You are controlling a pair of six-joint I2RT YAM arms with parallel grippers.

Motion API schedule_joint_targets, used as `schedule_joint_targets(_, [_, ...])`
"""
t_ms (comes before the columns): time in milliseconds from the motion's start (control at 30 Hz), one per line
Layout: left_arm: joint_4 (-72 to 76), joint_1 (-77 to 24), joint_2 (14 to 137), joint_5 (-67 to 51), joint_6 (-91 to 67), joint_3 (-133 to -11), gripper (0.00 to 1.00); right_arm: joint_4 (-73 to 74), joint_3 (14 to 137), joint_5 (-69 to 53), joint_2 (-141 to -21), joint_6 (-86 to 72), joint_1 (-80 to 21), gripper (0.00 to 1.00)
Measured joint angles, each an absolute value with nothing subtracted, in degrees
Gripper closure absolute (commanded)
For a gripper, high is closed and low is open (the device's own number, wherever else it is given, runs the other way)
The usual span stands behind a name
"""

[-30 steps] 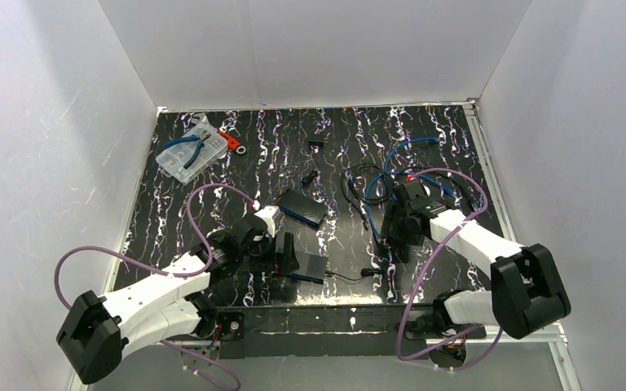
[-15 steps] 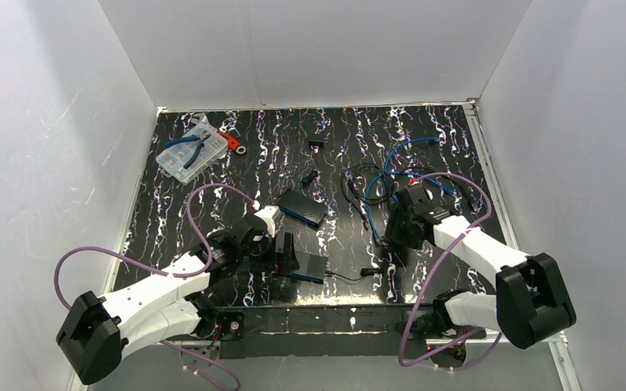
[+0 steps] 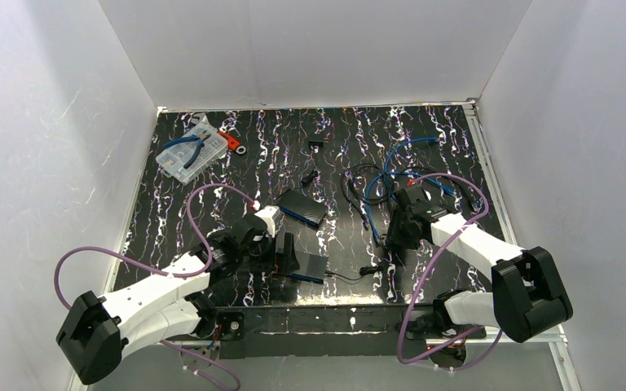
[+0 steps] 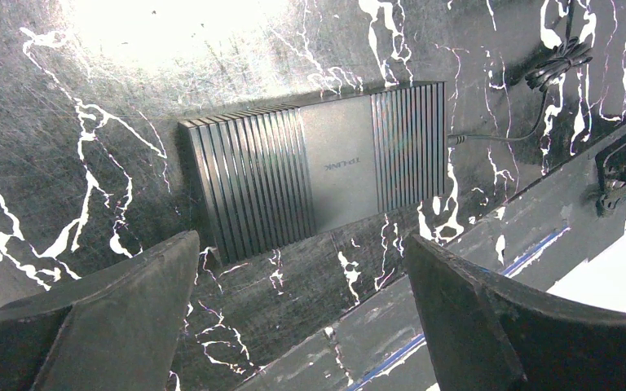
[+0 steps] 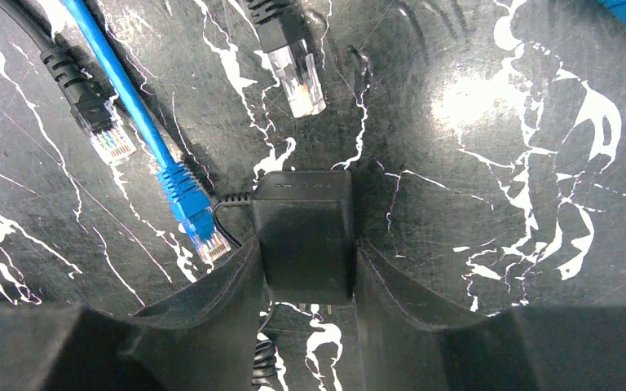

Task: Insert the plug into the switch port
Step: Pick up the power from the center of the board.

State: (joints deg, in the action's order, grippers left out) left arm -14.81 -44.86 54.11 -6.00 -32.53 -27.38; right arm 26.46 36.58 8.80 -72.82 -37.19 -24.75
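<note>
A grey ribbed TP-Link switch (image 4: 326, 167) lies flat on the black marbled table, with a thin black lead entering its right end. My left gripper (image 4: 300, 244) hovers open just short of it, nothing between the fingers. A black power adapter block (image 5: 303, 220) lies on the table, and my right gripper (image 5: 306, 244) is shut on its two sides. Beside it lie a blue cable's plug (image 5: 191, 216) and two black cables' clear plugs (image 5: 297, 77) (image 5: 102, 134). From above, the switch (image 3: 310, 267) sits near the front edge, the right gripper (image 3: 393, 244) to its right. The switch's ports are hidden.
A second dark box (image 3: 303, 207) lies behind the left gripper (image 3: 284, 254). Blue and black cables tangle (image 3: 383, 183) behind the right arm. A clear parts case with pliers (image 3: 189, 155) sits at the back left. A coiled lead (image 4: 558, 61) lies right of the switch.
The right gripper's fingers have closed in onto the sides of the adapter block, and its wrist has shifted slightly. The left arm has not moved.
</note>
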Motion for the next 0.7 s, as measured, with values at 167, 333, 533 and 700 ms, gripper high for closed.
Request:
schedule_joint_targets(167, [-14.83, -44.86, 54.08, -5.93, -32.56, -27.38, 0.02, 26.50, 36.64, 8.78, -72.82, -36.64, -24.75, 0.92])
schedule_joint_targets(333, [-16.19, -44.86, 54.08, -5.23, -32.58, -29.02, 0.02, 27.24, 36.67, 8.08, -71.46, -35.55, -24.75, 0.99])
schedule_joint_targets(533, [-17.21, -44.86, 52.99, -3.64, -32.62, -33.21, 0.02, 31.07, 37.95, 7.49, -62.89, -34.20, -25.17, 0.99])
schedule_joint_targets(700, [-17.82, -44.86, 52.25, -2.37, -32.69, -34.48, 0.02, 33.93, 42.09, 7.49, -57.10, -32.69, -26.11, 0.99])
